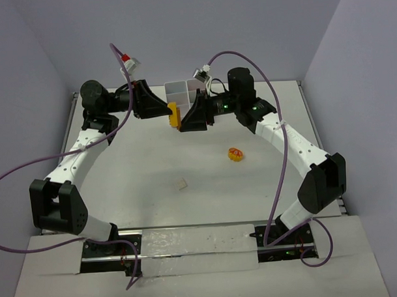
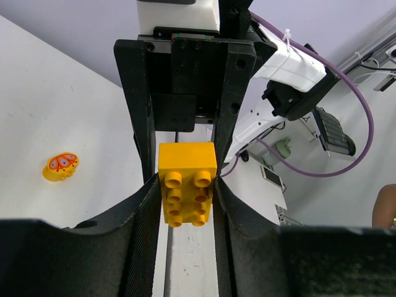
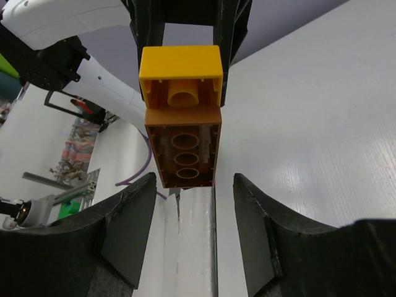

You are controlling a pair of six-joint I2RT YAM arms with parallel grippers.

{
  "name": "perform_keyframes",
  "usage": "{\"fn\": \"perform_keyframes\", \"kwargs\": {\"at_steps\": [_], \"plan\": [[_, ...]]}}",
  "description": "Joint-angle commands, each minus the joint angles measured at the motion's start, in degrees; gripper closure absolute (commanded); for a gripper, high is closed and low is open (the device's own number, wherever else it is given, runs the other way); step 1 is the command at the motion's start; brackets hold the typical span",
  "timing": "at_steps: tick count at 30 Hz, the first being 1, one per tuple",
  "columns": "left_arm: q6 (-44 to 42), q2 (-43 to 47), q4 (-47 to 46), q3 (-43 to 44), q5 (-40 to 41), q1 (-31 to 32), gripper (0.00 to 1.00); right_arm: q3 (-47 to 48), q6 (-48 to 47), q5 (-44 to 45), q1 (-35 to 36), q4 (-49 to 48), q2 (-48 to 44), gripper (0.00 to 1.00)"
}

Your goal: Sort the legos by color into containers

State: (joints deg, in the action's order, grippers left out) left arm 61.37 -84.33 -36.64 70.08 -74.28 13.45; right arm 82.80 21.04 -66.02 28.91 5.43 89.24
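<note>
Bricks (image 3: 181, 133), two, in left claw (image 2: 186, 189)

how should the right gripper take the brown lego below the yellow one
Pinch the brown lego across its long flat side walls, low on the free half, coming from the hollow underside facing the open right gripper; the left gripper clamps the yellow lego above.

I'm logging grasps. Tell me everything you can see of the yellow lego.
The yellow lego is glossy hard plastic, held off the table with the left pincer shut on it. Round studs in two rows face the left wrist camera; the right wrist shows its hollow underside and an equally long brown brick attached. The open right pincer isn't touching it.
</note>
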Motion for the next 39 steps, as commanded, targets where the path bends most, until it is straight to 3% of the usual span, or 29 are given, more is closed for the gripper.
{"fn": "perform_keyframes", "kwargs": {"at_steps": [1,7,14,17,21,24,39], "plan": [[0.95,0.22,-3.35,0.14,-0.85,0.35,1.0,3.97,1.02,-1.65,0.53,-3.49,0.76,0.39],[0.86,0.25,-3.17,0.05,-0.78,0.43,1.0,4.79,2.2,-1.86,0.67,-4.52,1.43,0.39],[0.65,-0.04,-2.76,0.82,-0.6,0.43,1.0,5.53,0.82,-1.92,0.79,-3.02,1.99,0.53],[0.16,-0.04,-1.91,0.93,-0.84,0.43,1.0,5.94,0.76,-2.01,0.82,-2.7,2.26,0.61],[-0.02,0.12,-1.59,0.51,-0.99,0.43,1.0,6.27,0.52,-1.88,0.76,-2.46,1.97,0.87],[-0.59,0.64,-1.36,-0.19,-1.04,0.43,1.0,6.23,-0.44,-1.43,0.54,-1.85,0.93,1.0],[-1.6,2.56,0.43,-0.88,-2.01,-5.02,1.0,1.1,-3.49,-0.78,-7.09,1.76,-5.19,1.0]]}}
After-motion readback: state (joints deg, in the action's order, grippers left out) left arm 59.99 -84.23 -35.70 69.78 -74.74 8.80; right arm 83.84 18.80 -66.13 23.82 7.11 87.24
